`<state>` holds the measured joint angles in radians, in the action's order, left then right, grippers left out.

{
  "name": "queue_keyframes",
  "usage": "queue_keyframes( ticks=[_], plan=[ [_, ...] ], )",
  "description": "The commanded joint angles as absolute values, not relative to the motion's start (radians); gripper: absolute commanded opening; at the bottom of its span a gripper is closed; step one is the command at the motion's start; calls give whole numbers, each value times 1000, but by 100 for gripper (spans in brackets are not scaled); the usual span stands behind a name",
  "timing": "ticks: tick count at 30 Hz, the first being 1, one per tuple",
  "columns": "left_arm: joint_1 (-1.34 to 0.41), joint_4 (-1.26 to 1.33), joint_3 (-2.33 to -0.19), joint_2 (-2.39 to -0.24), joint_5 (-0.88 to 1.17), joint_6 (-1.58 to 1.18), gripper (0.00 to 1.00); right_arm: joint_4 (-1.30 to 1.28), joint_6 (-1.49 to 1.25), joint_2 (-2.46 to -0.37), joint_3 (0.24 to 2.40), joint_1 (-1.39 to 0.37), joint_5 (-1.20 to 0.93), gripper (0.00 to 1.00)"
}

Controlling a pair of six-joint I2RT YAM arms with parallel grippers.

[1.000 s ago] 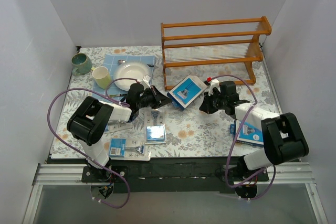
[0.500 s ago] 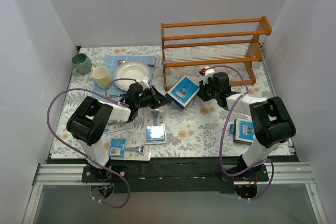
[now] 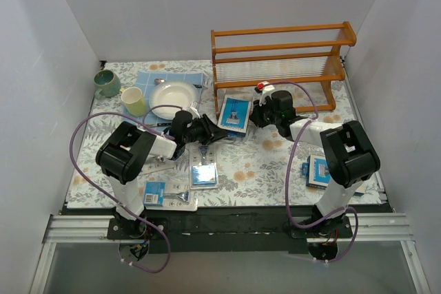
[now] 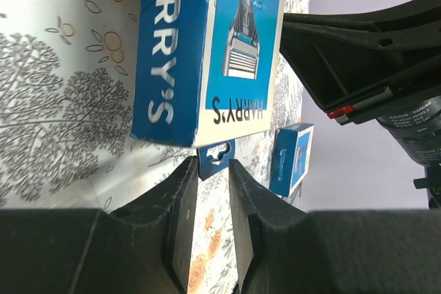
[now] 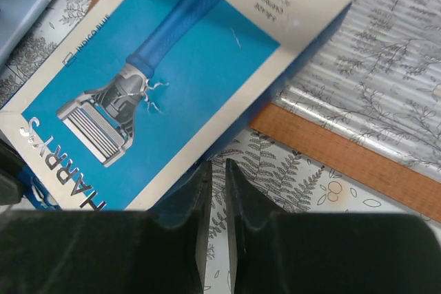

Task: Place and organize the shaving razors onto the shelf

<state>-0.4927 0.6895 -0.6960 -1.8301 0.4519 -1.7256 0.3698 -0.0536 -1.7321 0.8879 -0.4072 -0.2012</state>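
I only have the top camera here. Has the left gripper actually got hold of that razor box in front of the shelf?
Observer: No. The left wrist view shows the left gripper partly open at the small blue hang tab at the end of the razor box.
Operator: And the right one?
Observer: In the right wrist view the right gripper sits at the box's edge, fingers almost together, only a thin slit between them. Whether they pinch the box, I cannot tell.

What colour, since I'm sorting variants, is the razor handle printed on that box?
The box shows a blue handle; clearest in the right wrist view.
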Motion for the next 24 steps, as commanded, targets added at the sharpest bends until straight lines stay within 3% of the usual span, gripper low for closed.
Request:
queue_keyframes(
  ticks=[1,8,12,19,24],
  plan=[
    [-531,724,-759,-1864,448,-1720,24,426,-67,-1749,933,-410,-216,23],
    [-558,715,-810,-1893,402,-1749,22,414,-69,-1735,950,-410,-189,34],
    [-558,678,-827,-1882,347,-1729,17,344,-52,-1669,933,-410,-144,36],
    [-557,672,-868,-1928,327,-1720,17,262,-68,-1522,810,-410,-136,38],
    [-558,657,-910,-1964,340,-1710,33,242,-15,-1480,764,-411,-209,33]
  ],
)
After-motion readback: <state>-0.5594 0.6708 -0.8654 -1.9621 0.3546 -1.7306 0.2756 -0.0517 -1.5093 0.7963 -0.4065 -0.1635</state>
